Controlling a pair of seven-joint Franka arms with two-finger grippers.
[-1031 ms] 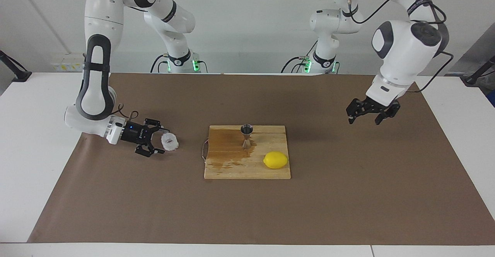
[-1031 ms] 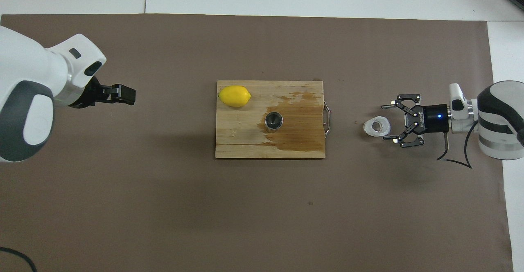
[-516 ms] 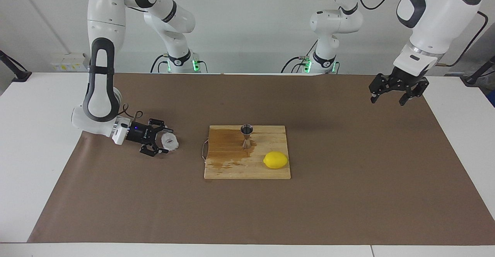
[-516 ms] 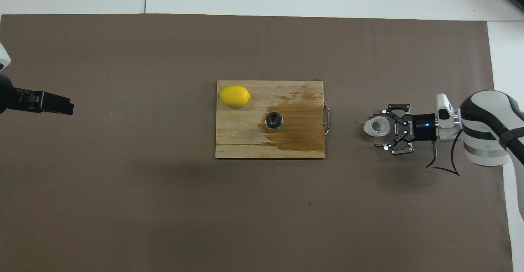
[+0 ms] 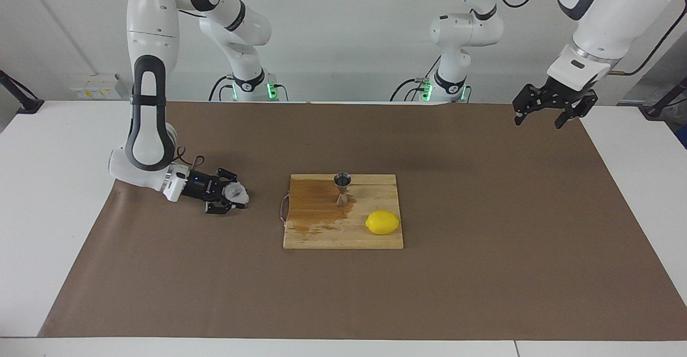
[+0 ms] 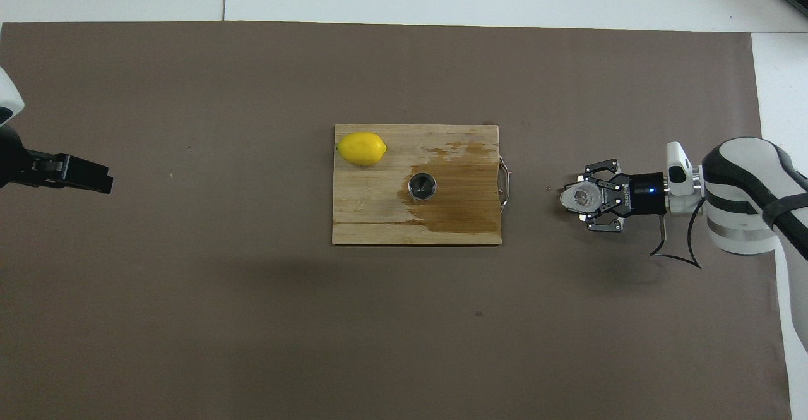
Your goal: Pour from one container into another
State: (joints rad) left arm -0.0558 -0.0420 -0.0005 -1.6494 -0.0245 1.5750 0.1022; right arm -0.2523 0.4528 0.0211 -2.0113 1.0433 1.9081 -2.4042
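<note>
We see the right gripper (image 5: 229, 198) at the left-centre of the facing frame, lying low and nearly level over the brown mat (image 5: 483, 271), with the plastic cup (image 5: 236, 194) sitting between its fingers; the jaws have closed in around the cup's crinkly wall and appear to pinch it, though we cannot tell how firm that hold is. In the overhead frame the same cup (image 6: 581, 198) sits at the right-centre, its mouth facing up, the right gripper (image 6: 592, 200) coming at it sideways from the frame's right edge. What the coming move turns on, we judge, is the line from cup to jigger (image 5: 342, 188): the jigger stands upright on the wooden cutting board (image 5: 343, 236), toward the centre of the frame, with a strip of bare mat between the board's metal handle (image 5: 283, 209) and the cup. The right arm is plainly the nearer one. The left gripper (image 5: 547, 109) hangs high in the upper right of the facing frame, jaws wide apart and holding nothing, waiting. A dark wet stain spreads over the board around the jigger, and a lemon (image 5: 382, 222) lies on the board's lower right corner, apart from the jigger. White table (image 5: 43, 185) shows past the mat's edges.
</note>
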